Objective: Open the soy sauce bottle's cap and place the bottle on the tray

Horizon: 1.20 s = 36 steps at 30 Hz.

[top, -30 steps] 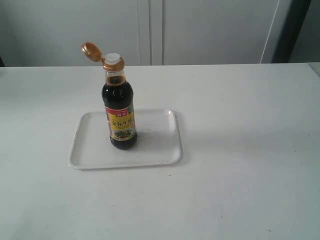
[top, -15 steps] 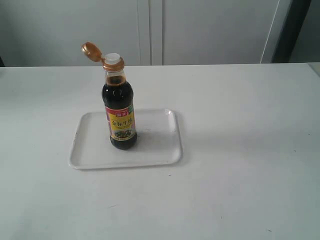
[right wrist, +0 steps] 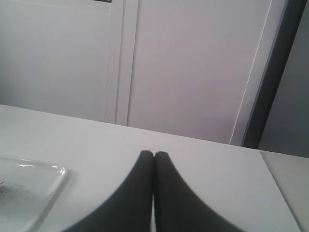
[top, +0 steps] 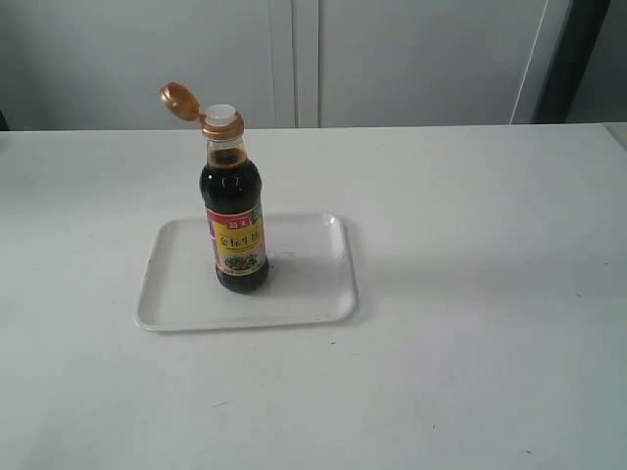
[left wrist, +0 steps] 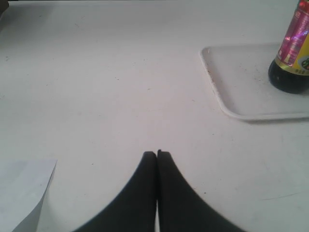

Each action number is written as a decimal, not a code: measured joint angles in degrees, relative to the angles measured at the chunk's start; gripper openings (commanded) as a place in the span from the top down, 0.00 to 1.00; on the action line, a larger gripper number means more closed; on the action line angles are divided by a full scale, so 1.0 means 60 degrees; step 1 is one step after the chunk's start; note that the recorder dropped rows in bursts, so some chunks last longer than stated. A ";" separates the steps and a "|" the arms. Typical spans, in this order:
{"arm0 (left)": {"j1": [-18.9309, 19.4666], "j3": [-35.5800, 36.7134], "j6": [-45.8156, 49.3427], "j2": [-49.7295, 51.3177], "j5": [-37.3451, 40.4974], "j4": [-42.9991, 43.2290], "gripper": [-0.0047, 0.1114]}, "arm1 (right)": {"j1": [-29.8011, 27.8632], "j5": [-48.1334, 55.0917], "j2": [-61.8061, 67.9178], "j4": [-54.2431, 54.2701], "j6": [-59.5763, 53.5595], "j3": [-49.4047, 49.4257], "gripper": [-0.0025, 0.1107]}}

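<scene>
A plain white tabletop (top: 470, 294) runs back to pale panelled walls. On it lies the tray (top: 304, 294), and the soy sauce bottle (top: 234, 211) stands upright on its left-centre, the cap (top: 179, 99) flipped back off the white spout. The yellow-and-red label carries small characters too fine to read. Away from the tray, the left end effector (left wrist: 157, 153) and right end effector (right wrist: 154, 153) are both clenched and empty. The left wrist view cuts off the bottle's upper part.
</scene>
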 measured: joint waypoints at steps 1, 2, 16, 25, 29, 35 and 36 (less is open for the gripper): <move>0.0000 0.0000 0.0000 0.0000 0.0000 0.0000 0.96 | 0.0000 0.0000 0.0000 0.0018 0.0000 0.0000 0.98; 0.0000 0.0000 0.0000 0.0000 0.0000 0.0000 0.96 | 0.0000 0.0000 0.0000 0.0018 0.0000 0.0000 0.98; 0.0000 0.0000 0.0000 0.0000 0.0000 0.0000 0.96 | 0.0000 0.0020 0.0000 -0.0085 0.0086 0.0000 0.98; 0.0000 0.0000 0.0000 0.0000 -0.0020 0.0000 0.96 | 0.0000 -0.0049 -0.0690 -0.0149 0.0911 0.0995 0.98; 0.0000 0.0000 0.0000 0.0000 -0.0020 0.0000 0.96 | 0.0000 0.0040 -0.1413 -0.0149 0.1079 0.1680 0.98; 0.0000 0.0000 0.0000 0.0000 -0.0020 0.0000 0.96 | 0.0000 0.0077 -0.1921 -0.0149 0.1280 0.2374 0.98; 0.0000 0.0000 0.0000 0.0000 -0.0020 0.0000 0.96 | 0.0000 0.0094 -0.1981 -0.0149 0.1319 0.2490 0.98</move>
